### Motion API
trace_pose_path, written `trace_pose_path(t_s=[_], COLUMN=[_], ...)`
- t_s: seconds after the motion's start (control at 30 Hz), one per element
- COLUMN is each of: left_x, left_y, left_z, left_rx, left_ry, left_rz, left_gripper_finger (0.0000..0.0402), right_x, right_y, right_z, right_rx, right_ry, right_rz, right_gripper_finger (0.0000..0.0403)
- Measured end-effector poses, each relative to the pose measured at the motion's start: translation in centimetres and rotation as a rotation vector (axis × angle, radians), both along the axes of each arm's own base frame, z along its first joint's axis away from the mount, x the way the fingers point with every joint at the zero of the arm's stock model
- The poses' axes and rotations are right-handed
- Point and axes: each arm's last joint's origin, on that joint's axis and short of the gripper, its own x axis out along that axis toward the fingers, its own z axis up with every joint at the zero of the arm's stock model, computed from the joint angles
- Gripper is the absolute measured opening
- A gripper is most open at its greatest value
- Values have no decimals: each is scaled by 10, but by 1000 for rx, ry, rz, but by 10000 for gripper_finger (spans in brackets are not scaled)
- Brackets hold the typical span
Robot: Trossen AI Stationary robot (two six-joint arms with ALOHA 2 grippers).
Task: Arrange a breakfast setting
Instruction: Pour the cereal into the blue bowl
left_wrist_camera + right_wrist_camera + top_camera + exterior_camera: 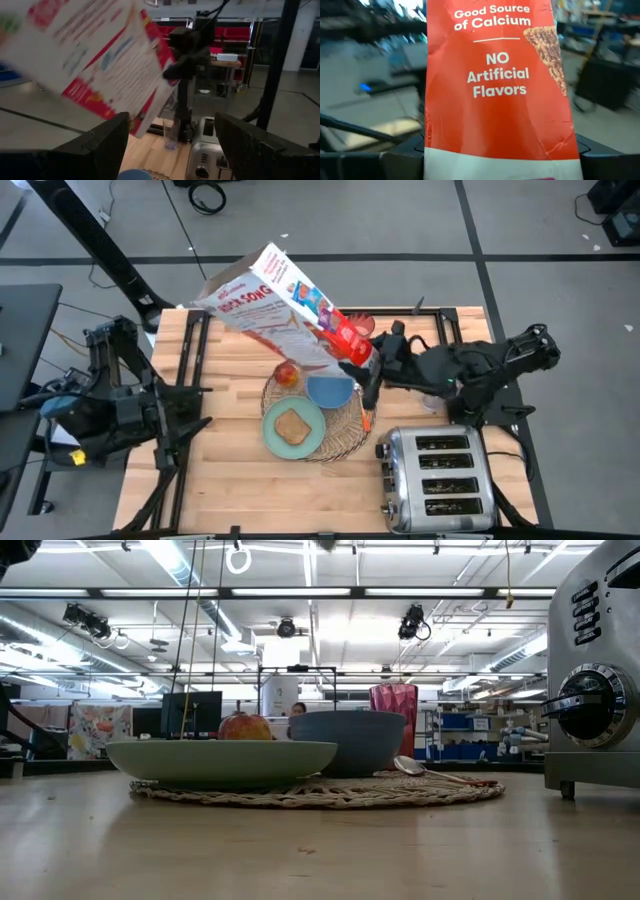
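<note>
the cereal box (285,305) is being held up in the air by the right pincer (362,358), pinched at its lower red end and tilted way over, open top pointing off toward the far left corner of the bench (240,480). the left pincer (167,145) is spread wide and empty, parked back at the left edge.

the setting itself sits mid-bench on the round wicker placemat (345,435): mint-green plate (272,432) with the toast slice (292,426) on it, blue bowl (330,391) just behind, red-yellow apple (288,374) beside the bowl, orange-handled spoon (368,418) at the mat's right edge, red translucent cup (360,323) further back. a chrome toaster (438,480) stands off to the right.

what could go wrong, probably: the box is gripped only at one narrow end, so it could be twisted or slipped out by its own weight. the open top doesn't look lined up over the bowl either, so cereal could be dumped on the bench or apple. a dropped box could also knock the cup over.
</note>
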Motion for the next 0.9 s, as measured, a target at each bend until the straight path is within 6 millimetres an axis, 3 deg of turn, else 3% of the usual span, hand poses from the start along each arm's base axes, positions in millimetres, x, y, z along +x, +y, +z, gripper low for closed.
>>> trace_pose_path(t_s=[0.37, 0.67, 0.9], left_x=[23, 48, 59], left_y=[5, 20, 28], left_z=[-13, -16, -24], left_rx=[-87, -24, -16], left_ry=[-58, -70, -50], left_rz=[81, 119, 179], left_gripper_finger=[298, 298, 298], right_x=[-1, -4, -43], right_y=[-39, -47, -39], right_z=[-25, -32, -24], right_rx=[107, 193, 191], right_ry=[204, 266, 313], right_rz=[-130, -110, -105], right_gripper_finger=[242, 242, 242])
